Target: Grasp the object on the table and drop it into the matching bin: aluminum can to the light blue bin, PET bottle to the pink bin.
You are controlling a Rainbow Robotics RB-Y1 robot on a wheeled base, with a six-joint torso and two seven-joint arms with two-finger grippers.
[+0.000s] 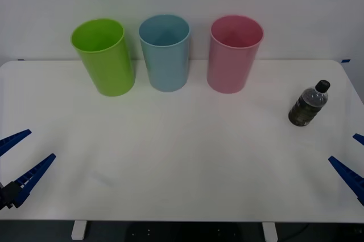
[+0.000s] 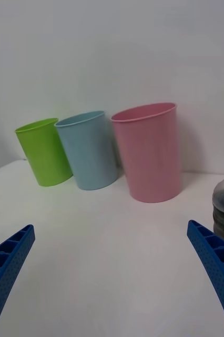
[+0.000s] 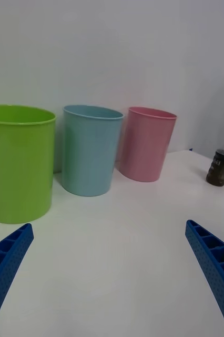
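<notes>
right tool (image 1: 354, 165): fingers apart, empty, raised at table's (image 1: 182, 156) right edge | PET bottle (image 1: 309, 103): upright, just ahead and slightly inboard, nearer this arm | left tool (image 1: 20, 165): apart, far side | pink bin (image 1: 234, 54): beyond bottle, inboard

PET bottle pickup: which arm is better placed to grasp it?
Right. The PET bottle stands upright on the table's right side, just ahead of the open right gripper; the open left gripper waits at the far left edge.
</notes>
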